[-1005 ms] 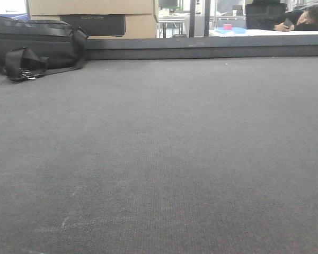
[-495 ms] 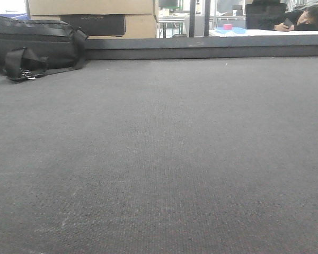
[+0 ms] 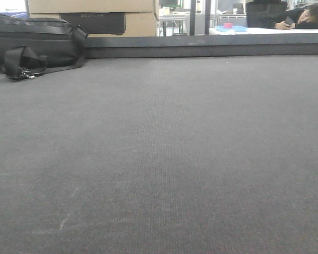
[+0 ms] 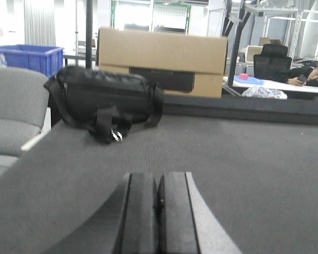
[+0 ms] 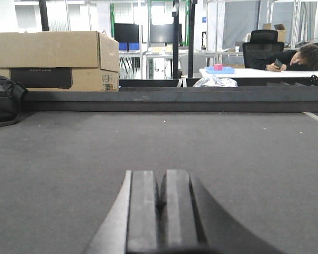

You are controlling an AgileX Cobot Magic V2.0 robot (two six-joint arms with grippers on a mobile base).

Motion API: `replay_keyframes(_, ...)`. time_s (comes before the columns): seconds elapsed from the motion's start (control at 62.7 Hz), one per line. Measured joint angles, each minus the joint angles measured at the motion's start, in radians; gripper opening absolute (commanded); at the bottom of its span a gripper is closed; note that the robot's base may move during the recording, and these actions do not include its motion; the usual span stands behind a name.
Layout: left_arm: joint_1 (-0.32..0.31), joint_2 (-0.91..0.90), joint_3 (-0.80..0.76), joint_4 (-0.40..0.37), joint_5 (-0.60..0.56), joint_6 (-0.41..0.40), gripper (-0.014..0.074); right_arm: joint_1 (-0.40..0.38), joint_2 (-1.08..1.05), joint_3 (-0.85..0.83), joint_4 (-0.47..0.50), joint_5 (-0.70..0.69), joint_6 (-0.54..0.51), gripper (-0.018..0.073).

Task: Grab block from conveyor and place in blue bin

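The conveyor (image 3: 159, 148) is a broad dark grey woven surface that fills the front view, and no block shows on it in any view. In the left wrist view my left gripper (image 4: 158, 177) hangs low over the conveyor (image 4: 244, 159), its dark pads pressed together with nothing between them. My right gripper (image 5: 160, 174) is likewise shut and empty above the conveyor (image 5: 69, 153). The blue bin (image 4: 27, 57) stands far off at the upper left, beyond the conveyor's left side.
A black bag (image 3: 34, 45) lies on the conveyor's far left by the raised dark rim (image 3: 212, 48). Cardboard boxes (image 3: 95, 16) stand behind it. A grey chair (image 4: 13, 111) is at the left. A person (image 3: 302, 17) leans on a far white table holding a dark phone.
The bag, boxes and far rim sit slightly higher in the front view than a second ago. Nothing on the conveyor has moved.
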Motion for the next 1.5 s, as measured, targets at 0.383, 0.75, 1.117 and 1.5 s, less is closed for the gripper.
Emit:
replay_keyframes(0.383, 0.002, 0.427, -0.502, 0.047, 0.538, 0.0, -0.0111, 0.0, 0.322, -0.453, 0.0, 0.514, 0.008, -0.0162)
replay_keyframes(0.75, 0.002, 0.922, -0.774, 0.047, 0.78, 0.0, -0.0111, 0.0, 0.85, -0.743, -0.002, 0.891, 0.009, -0.0162)
replay_keyframes(1.117, 0.002, 1.12, -0.804, 0.047, 0.791, 0.0, -0.0111, 0.0, 1.198, -0.811, -0.023, 0.988, 0.009, -0.0162)
replay_keyframes(1.5, 0.002, 1.126, -0.804, 0.017, 0.813, 0.0, -0.0111, 0.0, 1.367, -0.811, -0.034, 0.944, 0.009, 0.0211)
